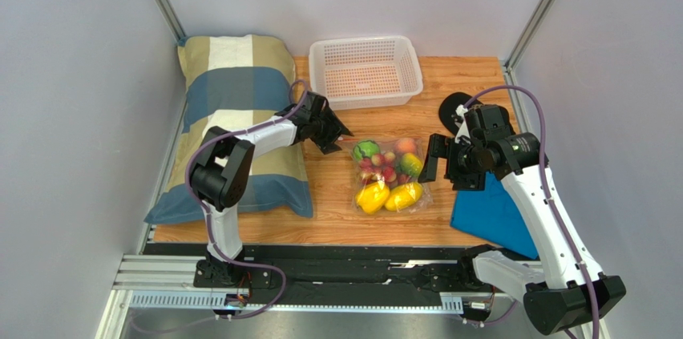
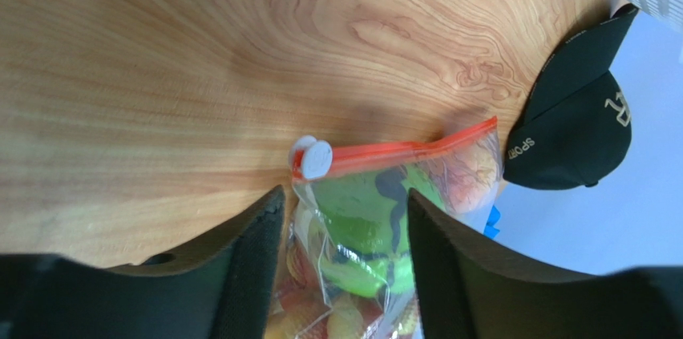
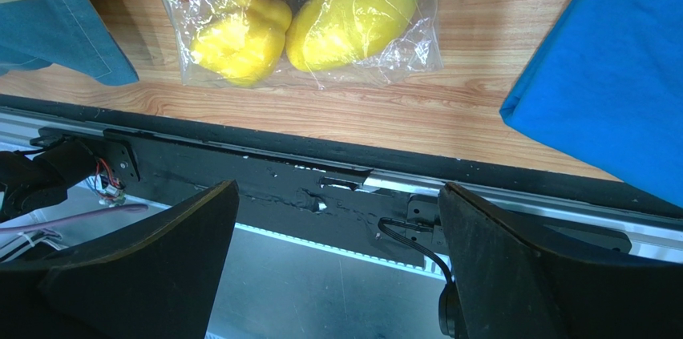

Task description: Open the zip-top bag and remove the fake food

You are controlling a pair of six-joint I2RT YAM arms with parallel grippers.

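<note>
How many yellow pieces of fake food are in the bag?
2. A yellow pepper lies at the near end of the bag, on the left; a longer yellow piece lies to its right. Others may be hidden.

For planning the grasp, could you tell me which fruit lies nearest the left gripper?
The green ball, right by the left gripper; the peach and yellow pieces lie farther off.

One zip-top bag [image 2: 401, 149] holds two yellow pieces [image 3: 353, 18], one green ball [image 1: 366, 150], one yellow-green piece [image 1: 410, 164], one peach [image 1: 406, 146], and red berries [image 1: 383, 169] too clustered to count. One basket [image 1: 362, 40] at twelve o'clock, one pillow [image 1: 232, 90] at nine, one cap [image 1: 454, 110] and one cloth [image 1: 489, 215] at three.
</note>
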